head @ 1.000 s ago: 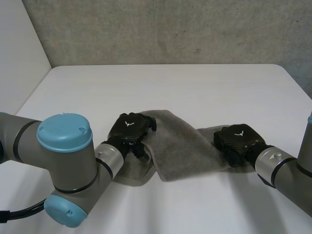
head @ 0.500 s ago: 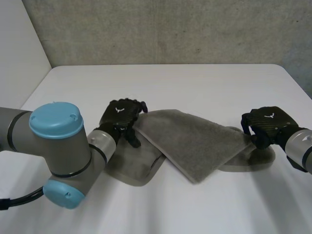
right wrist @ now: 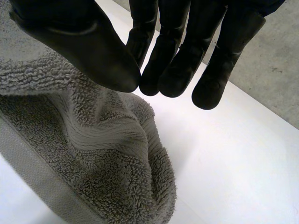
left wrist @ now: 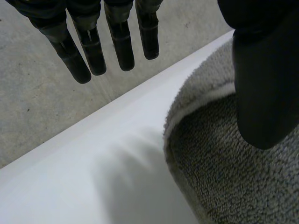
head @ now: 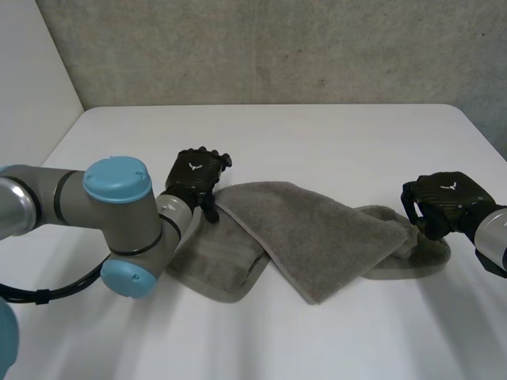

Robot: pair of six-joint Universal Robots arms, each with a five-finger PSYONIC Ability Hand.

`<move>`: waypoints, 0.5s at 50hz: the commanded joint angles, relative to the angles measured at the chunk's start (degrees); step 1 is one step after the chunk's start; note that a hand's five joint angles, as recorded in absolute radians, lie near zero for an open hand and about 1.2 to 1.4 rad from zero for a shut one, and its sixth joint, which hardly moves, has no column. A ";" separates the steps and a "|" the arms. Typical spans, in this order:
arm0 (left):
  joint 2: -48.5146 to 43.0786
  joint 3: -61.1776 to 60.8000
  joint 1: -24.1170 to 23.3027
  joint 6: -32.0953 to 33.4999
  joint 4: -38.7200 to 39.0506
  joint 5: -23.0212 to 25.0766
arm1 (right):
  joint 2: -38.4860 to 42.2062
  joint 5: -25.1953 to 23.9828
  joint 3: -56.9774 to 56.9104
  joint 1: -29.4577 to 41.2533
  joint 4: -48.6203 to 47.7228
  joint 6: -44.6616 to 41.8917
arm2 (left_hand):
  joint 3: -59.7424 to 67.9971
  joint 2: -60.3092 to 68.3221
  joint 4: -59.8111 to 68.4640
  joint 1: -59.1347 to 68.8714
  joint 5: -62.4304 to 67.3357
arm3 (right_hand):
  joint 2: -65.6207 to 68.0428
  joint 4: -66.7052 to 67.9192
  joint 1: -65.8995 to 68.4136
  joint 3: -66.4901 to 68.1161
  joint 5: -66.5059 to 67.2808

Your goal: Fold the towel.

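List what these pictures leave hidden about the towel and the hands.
- Head view: the towel, its lower layer covered by its own folded flap.
- Head and right wrist views: whether the right hand holds the towel's end; the hand itself covers the contact.
- Left wrist view: most of the towel, cut off past the left hand.

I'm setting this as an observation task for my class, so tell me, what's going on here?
A two-armed robot is working on a grey terry towel that lies crumpled and partly folded over itself on the white table. Its left hand is open at the towel's far left corner, fingers straight, gripping nothing. Its right hand is at the bunched right end. The fold is not yet neat.
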 commanded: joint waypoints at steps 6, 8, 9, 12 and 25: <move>-4.46 4.74 0.02 1.39 -0.26 0.54 | 0.30 -0.14 -0.81 0.57 -0.26 0.03 | 26.33 24.62 25.37 25.54 17.44 | 3.42 2.67 2.23 2.89 2.42; -4.81 5.71 0.02 1.39 -0.35 0.54 | 0.39 -0.05 -1.08 0.57 -0.61 0.03 | 40.48 38.76 39.51 39.68 31.58 | 3.42 2.67 2.23 2.89 2.42; -4.99 6.33 0.02 1.30 -0.35 0.54 | 0.47 0.12 -1.60 0.66 -0.88 0.21 | 50.28 48.56 49.31 49.48 41.38 | 3.42 2.67 2.23 2.89 2.42; -4.99 6.86 0.02 1.21 -0.27 0.45 | 0.74 0.13 -2.40 0.57 -1.49 0.38 | 56.57 54.86 55.61 55.78 47.68 | 3.42 2.67 2.23 2.89 2.42; 0.98 12.30 0.02 1.04 1.66 -0.16 | 3.64 1.35 -12.22 7.07 -7.02 3.62 | 56.58 54.86 55.61 55.78 47.68 | 3.42 2.67 2.23 2.89 2.42</move>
